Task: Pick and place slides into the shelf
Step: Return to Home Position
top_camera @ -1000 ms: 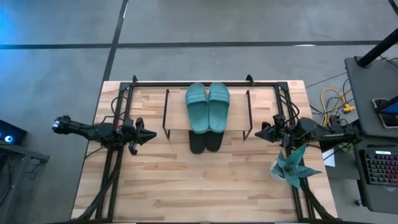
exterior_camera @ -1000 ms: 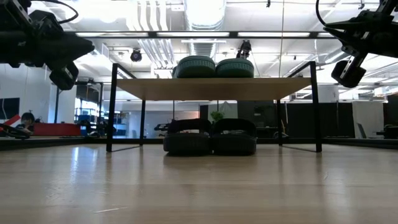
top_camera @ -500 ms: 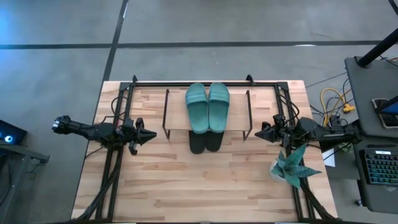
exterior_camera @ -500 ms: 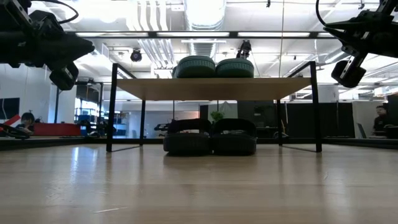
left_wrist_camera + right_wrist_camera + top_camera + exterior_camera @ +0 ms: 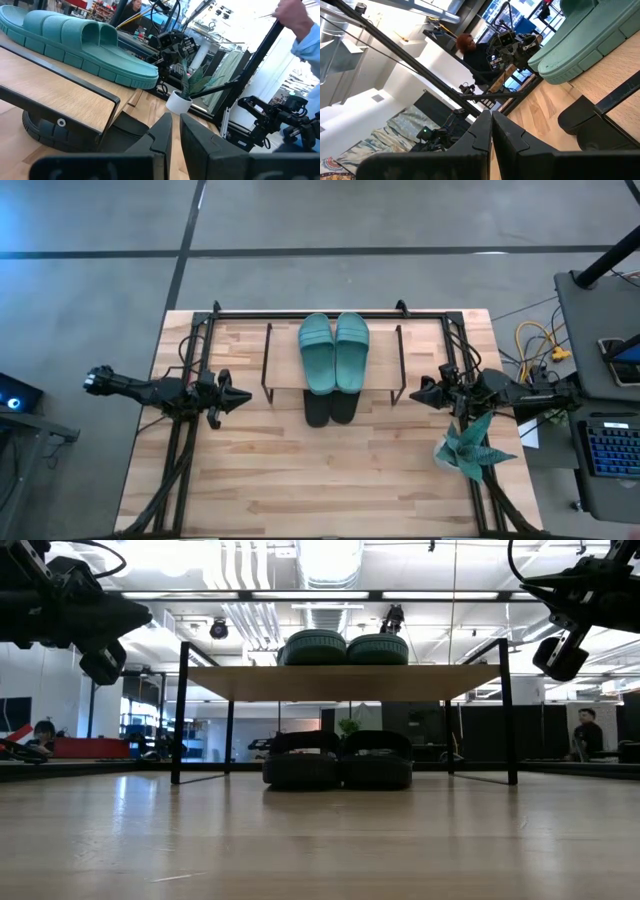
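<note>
Light wooden table (image 5: pixel 300 480) unchanged: teal-green rubber slides (image 5: pixel 335 352) atop black-framed wooden shelf (image 5: pixel 240 682), black rubber slides (image 5: pixel 338 762) beneath, left claw (image 5: pixel 243 395) and right claw (image 5: pixel 415 394) parked, pressed together; job looks finished

Robotics lab in an open-plan office: exposed ceiling ducts (image 5: pixel 240 580), concrete floor (image 5: pixel 300 220), keyboard (image 5: pixel 610 448), loose cables (image 5: pixel 535 340) beside the worktable (image 5: pixel 300 470).

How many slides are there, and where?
4. Two teal slides sit side by side on the shelf's top board; two black slides side by side on the table beneath it. None seems hidden.
</note>
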You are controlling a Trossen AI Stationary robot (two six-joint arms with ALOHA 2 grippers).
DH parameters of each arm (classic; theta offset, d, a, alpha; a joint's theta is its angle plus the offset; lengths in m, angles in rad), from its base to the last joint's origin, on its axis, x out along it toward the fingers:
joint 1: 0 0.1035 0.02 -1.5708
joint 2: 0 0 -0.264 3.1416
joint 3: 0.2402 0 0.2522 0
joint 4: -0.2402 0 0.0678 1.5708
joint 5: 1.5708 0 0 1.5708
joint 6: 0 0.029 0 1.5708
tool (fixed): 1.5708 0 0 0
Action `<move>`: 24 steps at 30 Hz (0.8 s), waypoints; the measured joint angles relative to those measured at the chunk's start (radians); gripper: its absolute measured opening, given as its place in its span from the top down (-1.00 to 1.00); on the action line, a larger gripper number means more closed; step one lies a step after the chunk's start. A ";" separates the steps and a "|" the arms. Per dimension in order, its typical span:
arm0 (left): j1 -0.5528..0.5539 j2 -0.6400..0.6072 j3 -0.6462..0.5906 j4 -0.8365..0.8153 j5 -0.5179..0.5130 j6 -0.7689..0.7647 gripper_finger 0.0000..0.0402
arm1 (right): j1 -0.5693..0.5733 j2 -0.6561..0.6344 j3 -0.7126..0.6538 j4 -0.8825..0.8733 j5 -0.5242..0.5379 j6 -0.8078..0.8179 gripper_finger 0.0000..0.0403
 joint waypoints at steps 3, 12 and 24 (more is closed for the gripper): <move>0.000 0.001 0.000 0.000 0.000 0.000 0.89 | 0.000 0.000 0.000 0.000 0.000 0.000 0.96; 0.000 0.002 0.000 0.000 0.000 0.000 0.89 | 0.000 0.013 0.000 0.000 0.000 0.000 0.96; 0.000 0.002 0.000 0.000 0.000 0.000 0.89 | 0.000 0.013 0.000 0.000 0.000 0.000 0.96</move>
